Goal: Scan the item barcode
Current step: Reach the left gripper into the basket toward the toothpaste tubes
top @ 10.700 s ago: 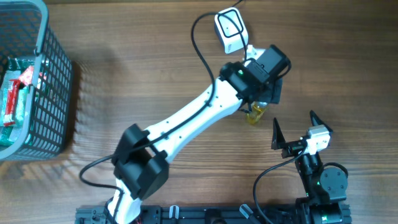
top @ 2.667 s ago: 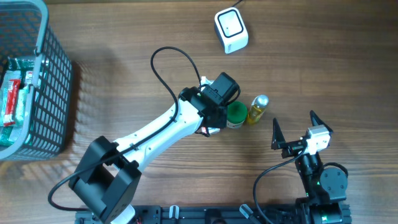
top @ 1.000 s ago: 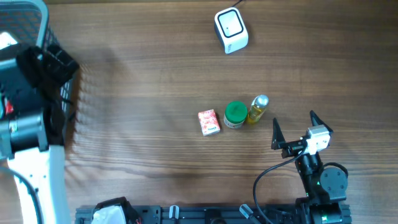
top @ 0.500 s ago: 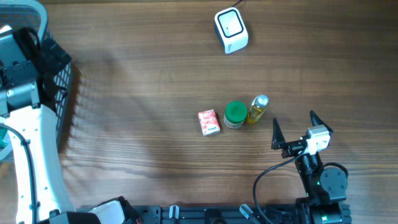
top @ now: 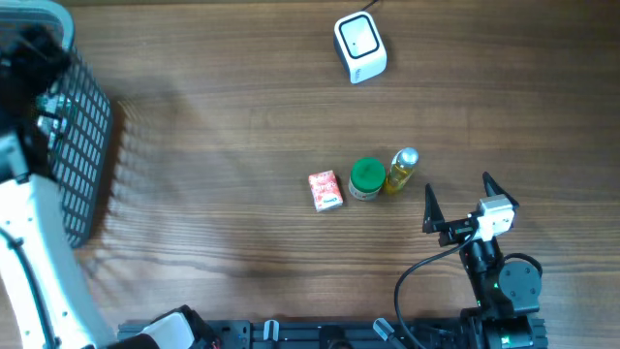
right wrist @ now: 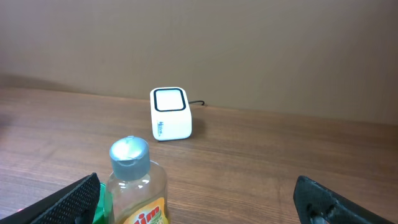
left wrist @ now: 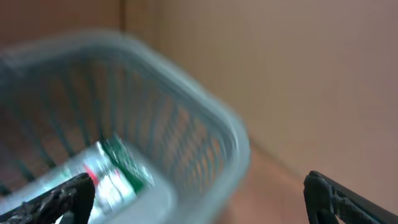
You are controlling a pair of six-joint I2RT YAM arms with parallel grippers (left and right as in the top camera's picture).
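My left gripper (left wrist: 198, 202) hangs open over the grey mesh basket (left wrist: 205, 118) at the table's far left, with nothing between its fingers. The view is blurred by motion. A green, red and white packet (left wrist: 115, 177) lies inside the basket. The white barcode scanner (top: 359, 46) stands at the back of the table, also seen as the scanner (right wrist: 170, 114) in the right wrist view. My right gripper (top: 457, 204) rests open near the front right edge, empty.
A small red box (top: 325, 190), a green-lidded jar (top: 366, 177) and a yellow bottle with a silver cap (top: 401, 170) stand in a row mid-table. The bottle (right wrist: 134, 186) is just ahead of my right gripper. The left arm (top: 29, 223) runs along the left edge.
The left arm set the red box beside the green jar, then swung left to the basket and keeps shifting over it. The right arm has not moved.
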